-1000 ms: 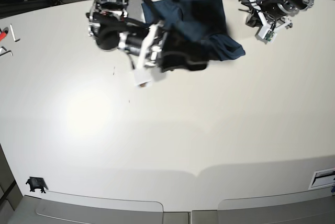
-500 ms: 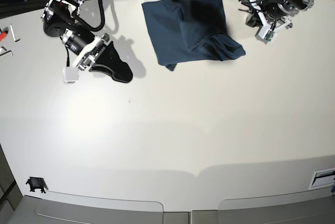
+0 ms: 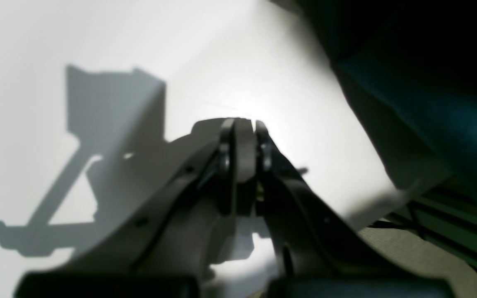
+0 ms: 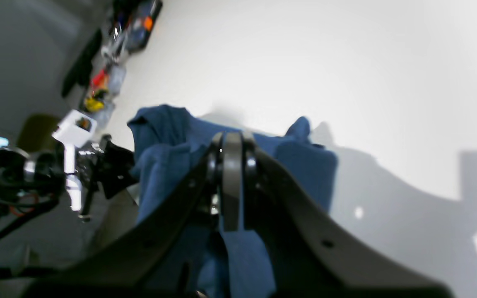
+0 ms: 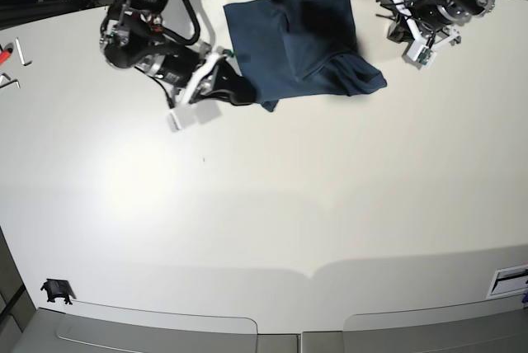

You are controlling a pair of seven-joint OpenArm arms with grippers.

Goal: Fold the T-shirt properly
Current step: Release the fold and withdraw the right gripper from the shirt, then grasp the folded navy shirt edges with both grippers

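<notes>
Returned beside the T-shirt (image 5: 297, 44), right end effector (image 5: 233, 89) sits closed.

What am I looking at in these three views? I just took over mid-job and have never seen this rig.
This is a two-armed robot at a white table. The base view looks down on the whole table. The other two pictures come from cameras on each wrist, looking along the gripper. The dark blue T-shirt lies partly folded at the table's far edge. The right gripper, on the base view's left, sits near the shirt's corner with its jaws shut. No cloth shows between them. The left gripper, on the base view's right, is also shut and holds nothing, over bare table beside the shirt.
</notes>
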